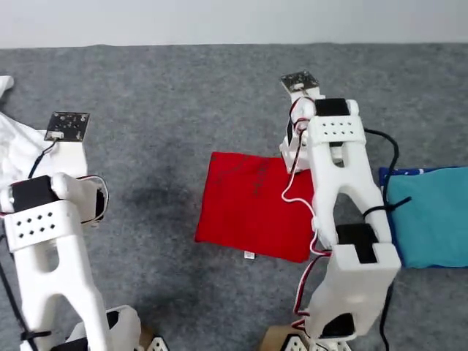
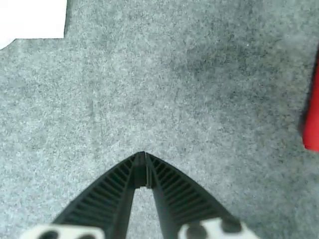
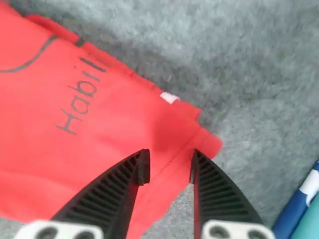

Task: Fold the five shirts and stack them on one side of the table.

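High view. Found the red shirt (image 1: 248,205) folded flat near the middle of the table (image 1: 161,110), with a small white tag (image 1: 248,255) at its near edge. Found the teal shirt (image 1: 431,216) at the right edge of the table, well apart from the red shirt, with a dark blue band (image 1: 401,172) along its far edge. Noted the white shirt (image 1: 14,150) bunched at the far left edge. Located the right arm (image 1: 344,190) between the red and teal shirts, its wrist above the red shirt's far right corner. Located the left arm (image 1: 51,241) at the left, just beside the white shirt.

Left wrist view. Found the left gripper (image 2: 144,159) above bare table, its fingers pressed together with the tips meeting. Saw an edge of the red shirt (image 2: 311,124) off to one side, well apart from the gripper. Saw a white patch (image 2: 32,20) in the corner farthest from the red shirt; could not tell what it was.

Right wrist view. Found the right gripper (image 3: 167,167) over a corner of the red shirt (image 3: 99,124), its fingers spread, with red cloth showing in the gap. Could not tell whether the fingers touched the cloth. Noted grey lettering on the shirt and a white tag (image 3: 169,98) at its hem. Saw the teal shirt (image 3: 304,219) and its blue band at the frame's corner, apart from the red shirt.
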`<state>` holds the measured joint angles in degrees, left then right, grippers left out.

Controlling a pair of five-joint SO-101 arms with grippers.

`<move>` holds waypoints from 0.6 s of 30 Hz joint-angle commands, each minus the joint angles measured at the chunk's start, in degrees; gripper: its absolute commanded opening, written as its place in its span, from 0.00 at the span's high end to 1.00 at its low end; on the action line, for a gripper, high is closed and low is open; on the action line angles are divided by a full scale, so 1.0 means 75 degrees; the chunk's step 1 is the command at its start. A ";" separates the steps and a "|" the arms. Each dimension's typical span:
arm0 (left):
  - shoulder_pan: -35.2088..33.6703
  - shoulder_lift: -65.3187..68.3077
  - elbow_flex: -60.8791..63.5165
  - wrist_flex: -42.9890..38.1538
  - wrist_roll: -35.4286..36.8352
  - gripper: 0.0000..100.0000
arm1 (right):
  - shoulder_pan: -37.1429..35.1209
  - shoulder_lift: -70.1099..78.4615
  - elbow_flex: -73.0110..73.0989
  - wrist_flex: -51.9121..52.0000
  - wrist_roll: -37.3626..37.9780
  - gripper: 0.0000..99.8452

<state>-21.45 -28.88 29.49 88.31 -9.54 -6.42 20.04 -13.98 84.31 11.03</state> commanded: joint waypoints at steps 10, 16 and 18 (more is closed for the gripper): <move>-0.0023 -0.0141 -0.0041 -0.0129 -0.0047 1.00 | 0.0111 0.0041 -0.1313 0.0885 0.0023 0.86; -0.0023 -0.0141 -0.0041 -0.0234 -0.0047 1.00 | 0.0252 0.0053 -0.1559 0.1342 0.0035 0.86; -0.0023 -0.0141 -0.0041 -0.0223 -0.0047 1.00 | 0.0275 0.0076 -0.1536 0.1272 0.0012 0.86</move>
<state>-21.45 -28.88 29.49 87.69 -9.54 -5.19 21.63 -22.95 93.71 11.03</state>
